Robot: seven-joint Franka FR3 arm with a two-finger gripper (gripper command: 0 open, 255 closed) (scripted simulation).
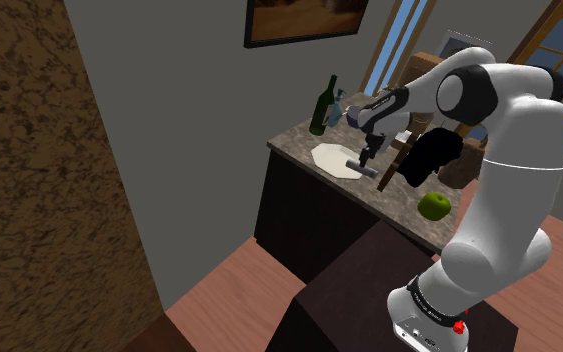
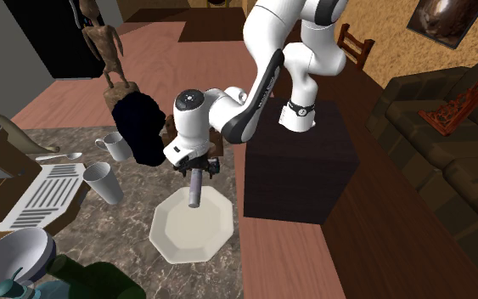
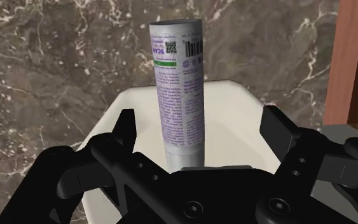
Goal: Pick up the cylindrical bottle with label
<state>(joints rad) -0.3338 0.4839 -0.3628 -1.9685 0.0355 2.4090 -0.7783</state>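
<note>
A grey cylindrical bottle with a white-and-purple printed label and a barcode lies on a white octagonal plate on the marble counter. My black gripper hovers right over it, open. One finger stands on each side of the bottle and neither touches it. From the shoulder view, the gripper points down at the bottle on the plate. Across the table, the second exterior view has the bottle just below the gripper, over the plate's far side.
A dark green wine bottle stands behind the plate. A green apple lies near the counter edge. Two white cups, a bowl, a slatted rack and a black lump crowd the counter. The dark stand adjoins it.
</note>
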